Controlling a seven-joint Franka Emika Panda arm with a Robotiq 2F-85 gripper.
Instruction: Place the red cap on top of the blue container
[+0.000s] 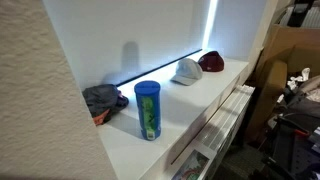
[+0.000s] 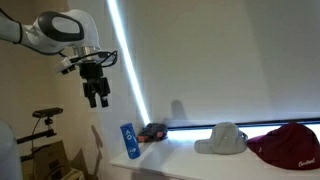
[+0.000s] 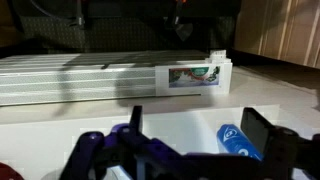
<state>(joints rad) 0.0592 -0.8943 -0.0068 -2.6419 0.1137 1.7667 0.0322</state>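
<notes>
- The claw (image 3: pixel 198 128) comes in along the lower edge, its dark fingers (image 3: pixel 262 130) spread wide apart.
- A blue container (image 3: pixel 236 141) shows between them, above the white table (image 3: pixel 60 125).
- Beyond the table stands a white slatted unit (image 3: pixel 100 75) with a colourful label (image 3: pixel 194 76).

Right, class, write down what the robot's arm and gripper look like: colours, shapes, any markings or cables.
The arm is glossy white with rounded joint housings, dark at the wrist. The gripper is black with two short jaws; in the wrist view its linkages look dark bluish. No markings can be made out, but black cables run over the wrist.
</notes>
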